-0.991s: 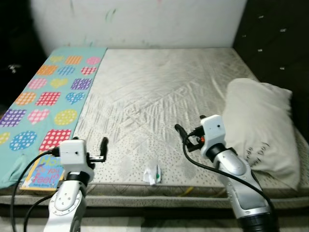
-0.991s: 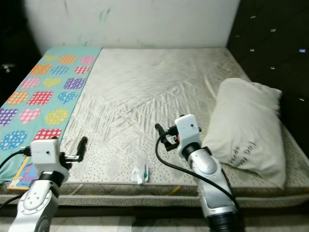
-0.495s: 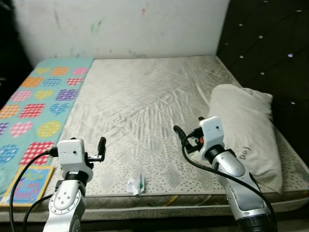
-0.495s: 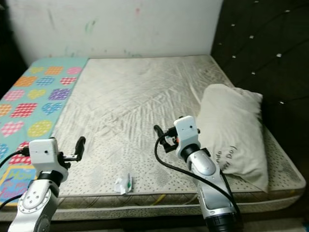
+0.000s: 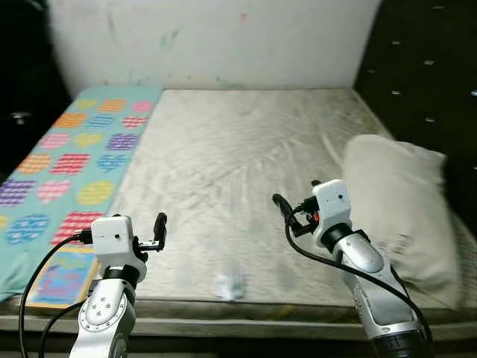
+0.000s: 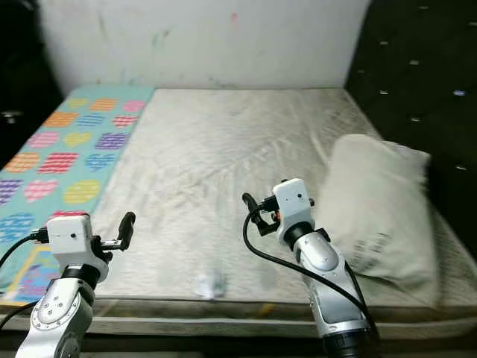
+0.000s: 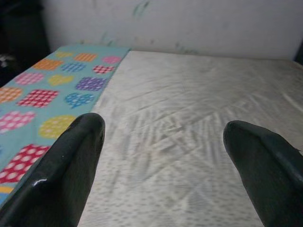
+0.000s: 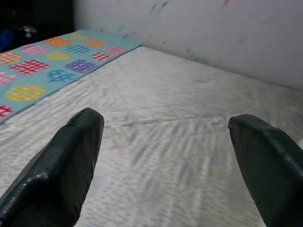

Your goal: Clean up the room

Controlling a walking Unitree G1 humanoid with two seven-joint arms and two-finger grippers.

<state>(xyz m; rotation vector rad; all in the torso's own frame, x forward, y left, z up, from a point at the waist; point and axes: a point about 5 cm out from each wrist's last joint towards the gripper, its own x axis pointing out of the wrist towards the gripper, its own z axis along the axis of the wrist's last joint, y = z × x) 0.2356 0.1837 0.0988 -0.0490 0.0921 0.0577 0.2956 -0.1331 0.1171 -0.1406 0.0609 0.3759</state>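
A small crumpled white wrapper (image 5: pixel 229 285) lies on the grey mattress (image 5: pixel 238 149) close to its front edge, blurred. A colourful children's book (image 5: pixel 63 276) rests at the front left corner, on the end of a teal blanket (image 5: pixel 74 160) with bright hearts and squares. My left gripper (image 5: pixel 159 226) hovers open above the front edge, between the book and the wrapper. To the right of the wrapper, my right gripper (image 5: pixel 282 206) is raised open over the mattress. Neither holds anything; each wrist view looks between wide-spread fingers (image 7: pixel 75 156) (image 8: pixel 71 161) across the bed.
A large cream pillow (image 5: pixel 399 216) lies along the right side of the bed, next to a dark tufted headboard (image 5: pixel 432 67). A white wall (image 5: pixel 216 37) with faint marks closes the far side. Dark space lies left of the blanket.
The whole picture has swung sideways and is blurred now, so the camera is moving. Both arms keep the same pose, and the things on the bed stay where they were.
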